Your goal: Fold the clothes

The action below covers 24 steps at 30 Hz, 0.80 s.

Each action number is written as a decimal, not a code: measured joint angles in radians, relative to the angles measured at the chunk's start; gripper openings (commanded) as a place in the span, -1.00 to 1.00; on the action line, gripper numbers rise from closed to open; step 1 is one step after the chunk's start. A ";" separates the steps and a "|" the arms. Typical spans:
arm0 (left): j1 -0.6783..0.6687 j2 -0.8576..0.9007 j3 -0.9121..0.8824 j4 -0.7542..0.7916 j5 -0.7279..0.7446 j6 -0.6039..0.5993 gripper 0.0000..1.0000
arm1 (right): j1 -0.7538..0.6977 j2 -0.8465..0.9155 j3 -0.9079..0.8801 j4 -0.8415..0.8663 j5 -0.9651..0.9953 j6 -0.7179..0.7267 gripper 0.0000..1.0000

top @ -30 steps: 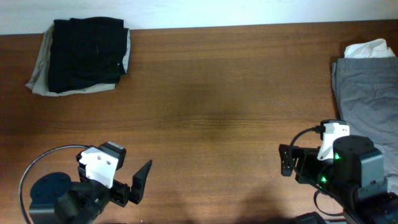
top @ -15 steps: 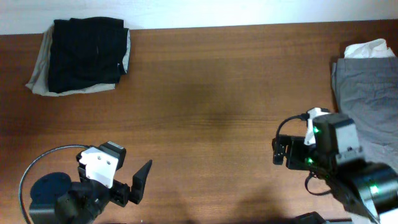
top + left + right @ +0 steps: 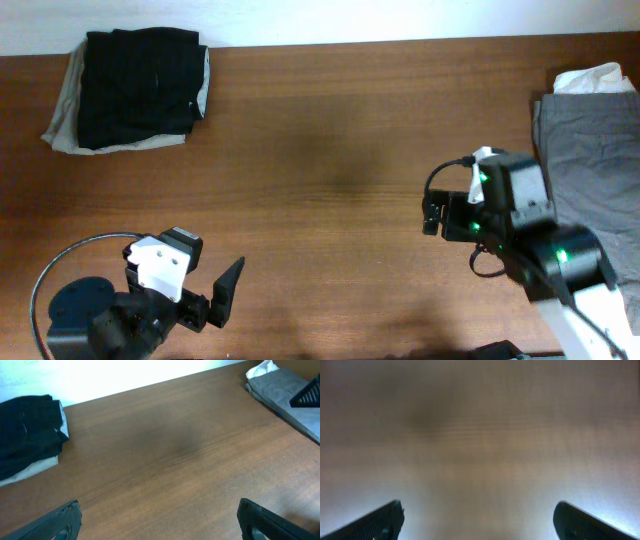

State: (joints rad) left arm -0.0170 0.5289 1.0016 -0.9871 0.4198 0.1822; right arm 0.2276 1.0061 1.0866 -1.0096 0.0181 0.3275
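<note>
A folded black garment (image 3: pixel 140 85) lies on a khaki-beige one (image 3: pixel 62 125) at the far left corner; both show in the left wrist view, black (image 3: pixel 27 422) over khaki (image 3: pixel 25 470). A grey garment (image 3: pixel 590 150) lies spread at the right edge, also in the left wrist view (image 3: pixel 280 387). My left gripper (image 3: pixel 222 296) is open and empty near the front left, its jaws wide apart over bare wood (image 3: pixel 160 527). My right gripper (image 3: pixel 432 216) is open and empty left of the grey garment, over bare wood (image 3: pixel 480 525).
A white cloth (image 3: pixel 590 78) lies behind the grey garment at the far right. The brown wooden table (image 3: pixel 330 150) meets a white wall along the far edge. A black cable loop (image 3: pixel 60 270) lies by the left arm's base.
My right arm has moved away from the front edge, down and to the left toward the table's middle. The left arm and the clothes have not moved.
</note>
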 measured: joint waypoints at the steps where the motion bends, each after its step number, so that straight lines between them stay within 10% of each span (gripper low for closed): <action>1: 0.000 0.000 0.000 0.000 0.000 0.000 0.98 | -0.013 -0.048 -0.042 0.050 0.000 -0.007 0.97; 14: 0.000 -0.002 -0.002 -0.002 0.000 0.000 0.98 | -0.291 -0.816 -0.721 0.570 -0.104 -0.072 0.97; 24: 0.000 -0.002 -0.003 -0.003 0.000 0.000 0.98 | -0.338 -0.990 -0.975 0.949 -0.152 -0.075 0.97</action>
State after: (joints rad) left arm -0.0170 0.5270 0.9989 -0.9897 0.4198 0.1822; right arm -0.1101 0.0158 0.1112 -0.0608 -0.1337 0.2523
